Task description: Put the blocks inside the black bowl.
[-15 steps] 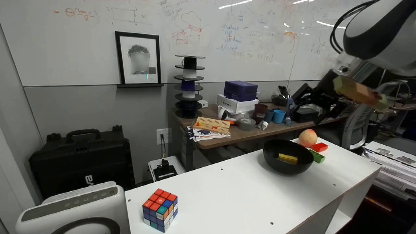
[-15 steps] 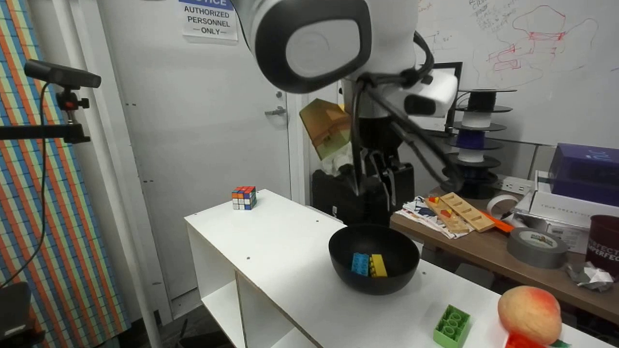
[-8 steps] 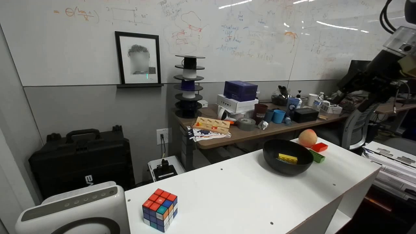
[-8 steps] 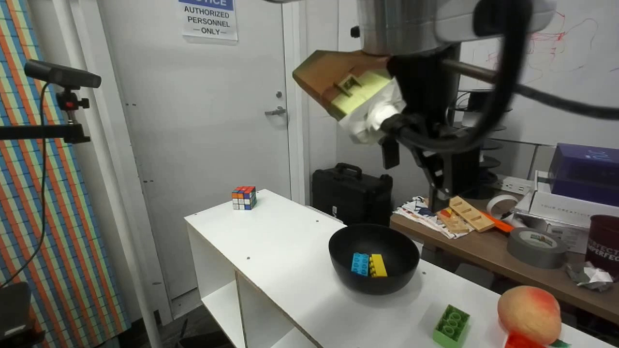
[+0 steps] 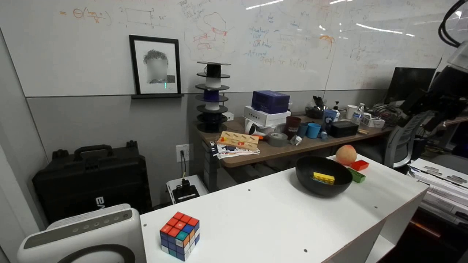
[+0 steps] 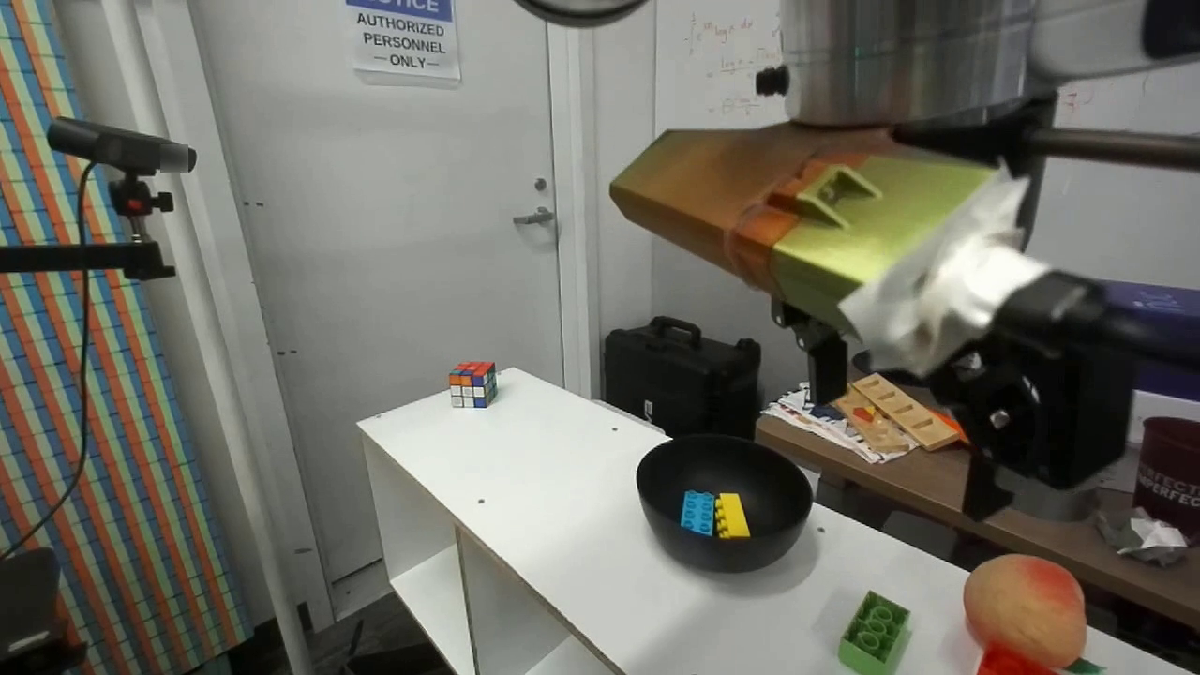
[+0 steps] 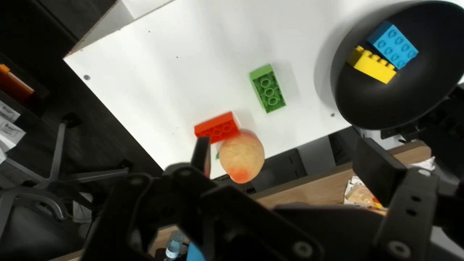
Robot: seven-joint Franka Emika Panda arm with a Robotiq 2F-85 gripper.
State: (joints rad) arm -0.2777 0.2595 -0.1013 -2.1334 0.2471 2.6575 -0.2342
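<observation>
"Wrist view: what does the black bowl [image 7: 384, 105] hold?"

"A blue block [image 7: 395, 45] and a yellow block [image 7: 375, 69]; its right rim is cropped."

"And on the white shelf [image 7: 152, 79]?"

"The green block [image 7: 269, 88] and, near it, the red block [image 7: 215, 125], just beside the peach-orange ball [image 7: 241, 154]; whether they touch is unclear."

"The gripper [image 7: 284, 148]?"

"Its fingers are spread apart, partly blurred."

"Hard to see?"

"In an exterior view the gripper [image 5: 416, 121] runs off the right edge and the blue block is a sliver. In an exterior view the bottom edge crops the red block [image 6: 1011, 660]."
</observation>
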